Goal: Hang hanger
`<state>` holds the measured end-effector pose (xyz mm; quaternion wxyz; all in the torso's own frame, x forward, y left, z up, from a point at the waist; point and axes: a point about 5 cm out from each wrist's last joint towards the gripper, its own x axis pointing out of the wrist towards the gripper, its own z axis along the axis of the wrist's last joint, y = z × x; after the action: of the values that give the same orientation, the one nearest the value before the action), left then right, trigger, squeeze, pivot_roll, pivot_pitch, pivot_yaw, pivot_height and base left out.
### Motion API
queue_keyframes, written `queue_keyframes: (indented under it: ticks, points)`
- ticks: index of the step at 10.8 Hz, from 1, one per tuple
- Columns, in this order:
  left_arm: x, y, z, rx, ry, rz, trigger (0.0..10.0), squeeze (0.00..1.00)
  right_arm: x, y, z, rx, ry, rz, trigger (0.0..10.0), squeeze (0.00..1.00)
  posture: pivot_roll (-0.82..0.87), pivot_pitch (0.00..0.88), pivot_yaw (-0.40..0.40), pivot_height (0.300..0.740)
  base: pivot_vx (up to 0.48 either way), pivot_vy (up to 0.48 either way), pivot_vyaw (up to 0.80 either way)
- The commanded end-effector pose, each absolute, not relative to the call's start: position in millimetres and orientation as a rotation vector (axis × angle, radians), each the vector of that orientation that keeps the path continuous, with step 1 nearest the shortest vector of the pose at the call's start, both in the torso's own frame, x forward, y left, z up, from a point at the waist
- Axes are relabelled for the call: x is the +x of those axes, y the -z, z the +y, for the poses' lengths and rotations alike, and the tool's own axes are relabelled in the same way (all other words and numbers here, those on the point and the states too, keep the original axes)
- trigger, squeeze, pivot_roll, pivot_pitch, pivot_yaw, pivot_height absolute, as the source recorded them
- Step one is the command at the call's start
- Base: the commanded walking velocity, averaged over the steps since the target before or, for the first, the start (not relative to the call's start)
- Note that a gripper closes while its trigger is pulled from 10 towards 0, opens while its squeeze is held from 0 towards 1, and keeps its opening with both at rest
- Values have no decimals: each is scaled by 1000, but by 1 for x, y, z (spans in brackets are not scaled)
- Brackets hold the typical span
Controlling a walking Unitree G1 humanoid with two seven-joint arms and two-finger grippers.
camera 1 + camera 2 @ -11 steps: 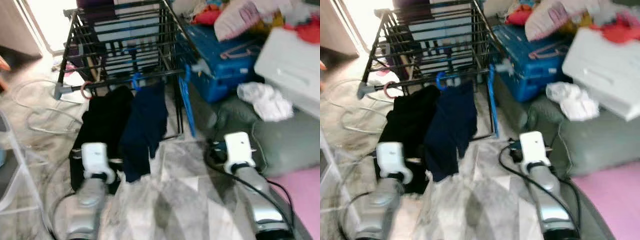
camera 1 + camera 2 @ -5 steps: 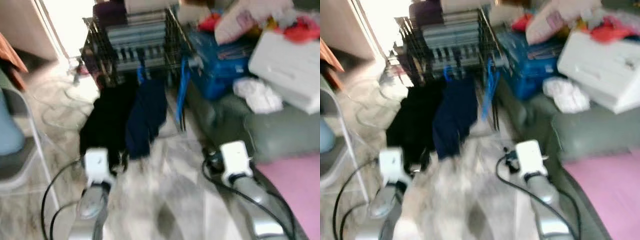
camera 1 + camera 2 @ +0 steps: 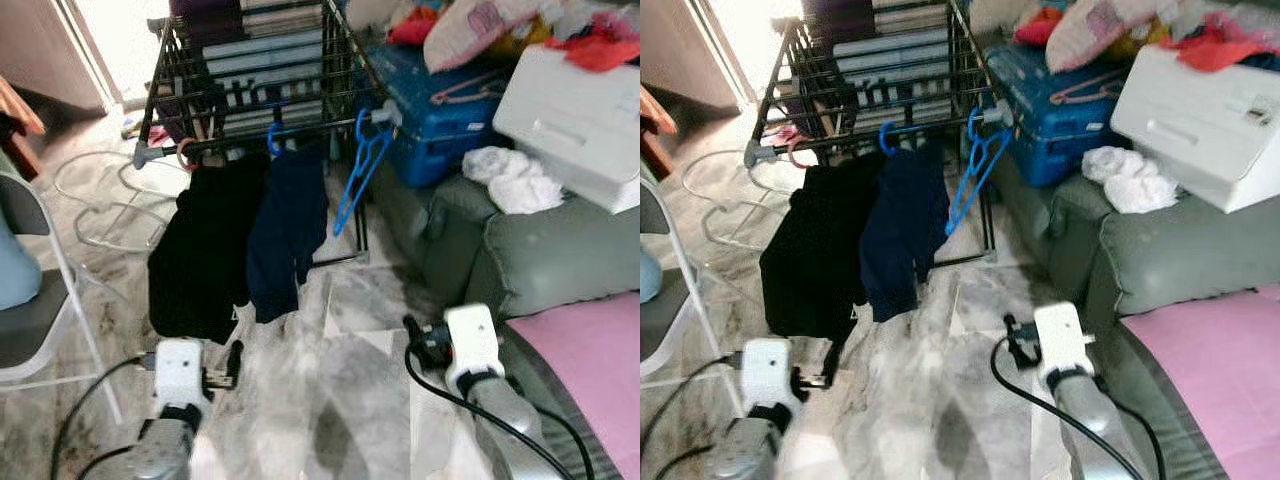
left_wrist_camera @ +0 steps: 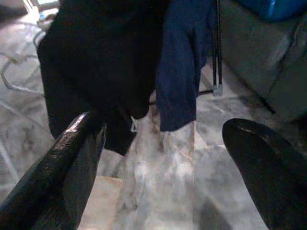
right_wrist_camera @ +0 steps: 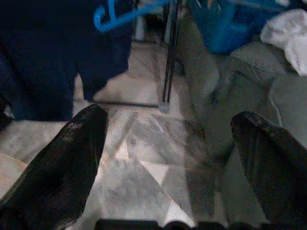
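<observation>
— Hanger (image 3: 357, 172) status? Blue, bare, one of it, hooked on the drying rack's (image 3: 250, 70) front rail at the right corner; the hanging looks done.

— And the grippers? Left gripper (image 4: 163, 158) and right gripper (image 5: 172, 158) both released, fingers spread, holding nothing, low over the marble floor (image 3: 340, 370), well apart from the rack.

— Count on the rail? Two garments: one black garment (image 3: 205, 240), one navy garment (image 3: 290, 225), side by side toward the left corner.

— Anything left? Nothing evident.

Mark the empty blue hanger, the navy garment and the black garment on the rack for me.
empty blue hanger (image 3: 355, 178), left eye view, on its sloping arm.
navy garment (image 3: 285, 235), left eye view, middle of the cloth.
black garment (image 3: 200, 255), left eye view, middle of the cloth.
</observation>
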<state>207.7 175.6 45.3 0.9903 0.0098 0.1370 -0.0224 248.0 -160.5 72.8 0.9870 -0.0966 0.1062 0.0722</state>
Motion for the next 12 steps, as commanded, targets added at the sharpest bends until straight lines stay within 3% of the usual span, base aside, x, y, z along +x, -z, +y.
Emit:
queue_keyframes:
  ticks: [1,3,7,10,12]
  points:
    - [208,-45,179,35,53,283,10000,0,253,-74,-154,-185,-164,198,10000,0,-93,0,139,740,0,0,0]
    - [237,-53,173,39,52,226,10000,0,275,-81,-154,-204,-177,169,10000,0,-112,0,122,740,0,0,0]
    - [254,-58,184,70,-83,143,10000,0,289,-86,-142,-201,-251,139,10000,0,-98,0,76,740,0,0,0]
    - [271,-59,181,85,-115,119,10000,0,308,-103,-139,-254,-367,94,10000,0,-126,0,83,740,0,0,702]
    - [288,-69,179,64,-126,76,10000,0,319,-116,-135,-321,-476,76,10000,0,-101,0,40,740,0,0,0]
